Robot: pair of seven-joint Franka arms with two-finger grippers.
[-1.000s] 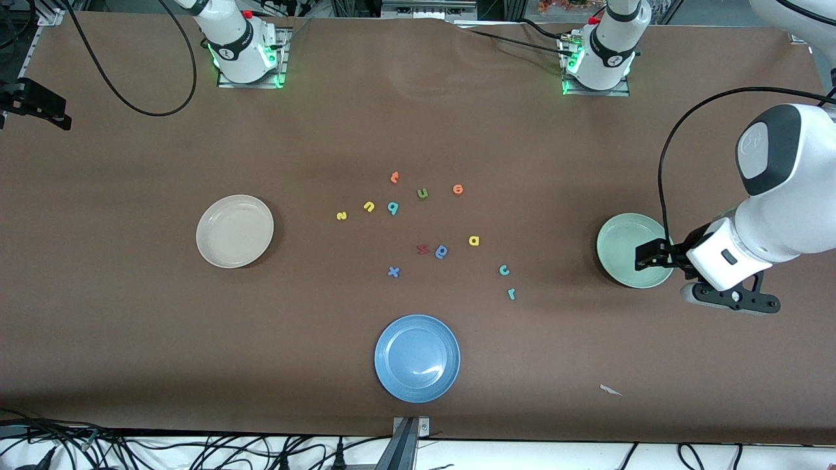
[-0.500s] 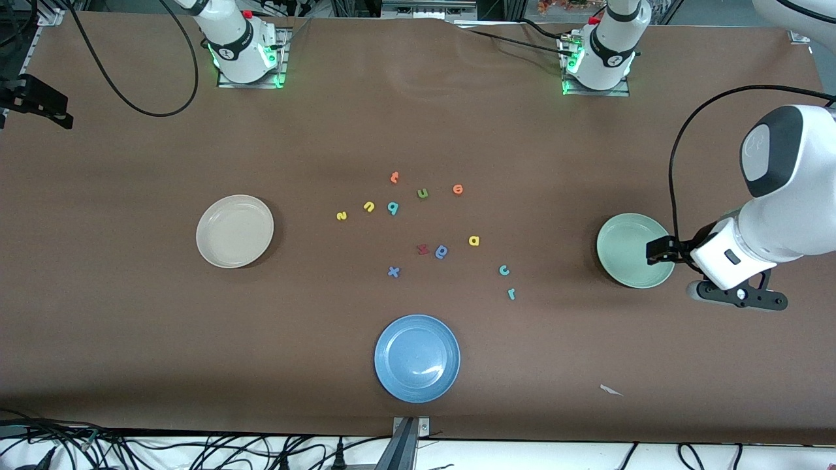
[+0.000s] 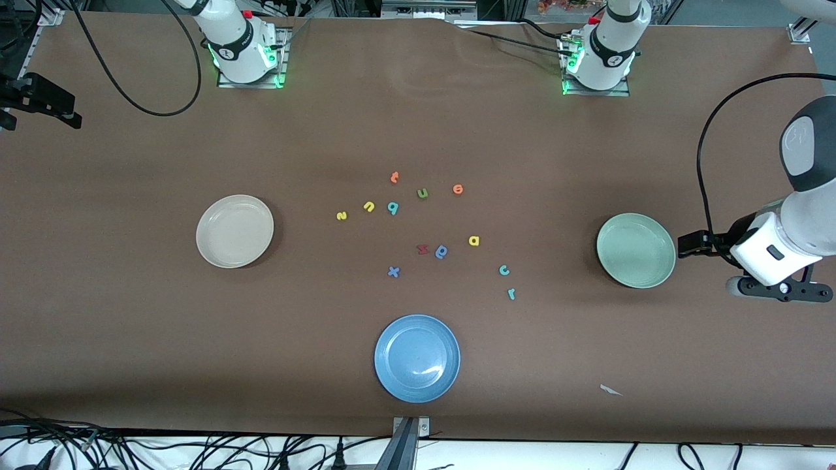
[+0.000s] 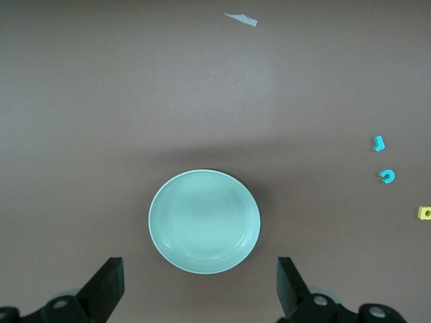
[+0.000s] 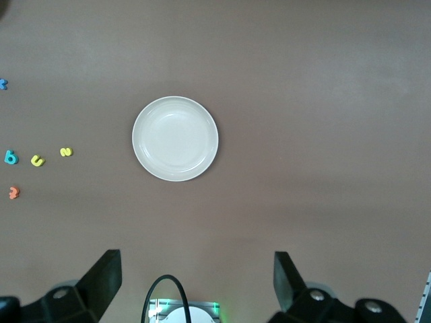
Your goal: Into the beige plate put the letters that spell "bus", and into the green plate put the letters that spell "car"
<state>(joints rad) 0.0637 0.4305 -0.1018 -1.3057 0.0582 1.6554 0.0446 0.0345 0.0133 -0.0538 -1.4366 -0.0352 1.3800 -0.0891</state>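
The beige plate (image 3: pixel 234 231) (image 5: pixel 175 138) and the green plate (image 3: pixel 635 250) (image 4: pixel 204 221) lie at the two ends of the table with nothing in them. Between them lie the yellow s (image 3: pixel 341 216) (image 5: pixel 66 152), yellow u (image 3: pixel 369 207) (image 5: pixel 37 160), teal b (image 3: pixel 392 208) (image 5: pixel 11 157), yellow a (image 3: pixel 474 241) (image 4: pixel 424 212), teal c (image 3: pixel 504 270) (image 4: pixel 386 176) and teal r (image 3: pixel 511 294) (image 4: pixel 378 142). My left gripper (image 3: pixel 692 243) (image 4: pixel 199 282) hangs open and holds nothing, just off the green plate's rim toward the left arm's end. My right gripper (image 5: pixel 195 269) is open and high over the table near its own base.
A blue plate (image 3: pixel 417 358) sits near the front edge. Other letters lie among the task's: green u (image 3: pixel 422 193), orange t (image 3: pixel 394 177), orange e (image 3: pixel 458 189), red z (image 3: pixel 422 249), darker blue looped letter (image 3: pixel 442 252), blue x (image 3: pixel 393 271). A paper scrap (image 3: pixel 610 390) lies near the front.
The left gripper has drawn back from over the green plate's edge toward the left arm's end of the table, so the whole plate shows. No letter has moved.
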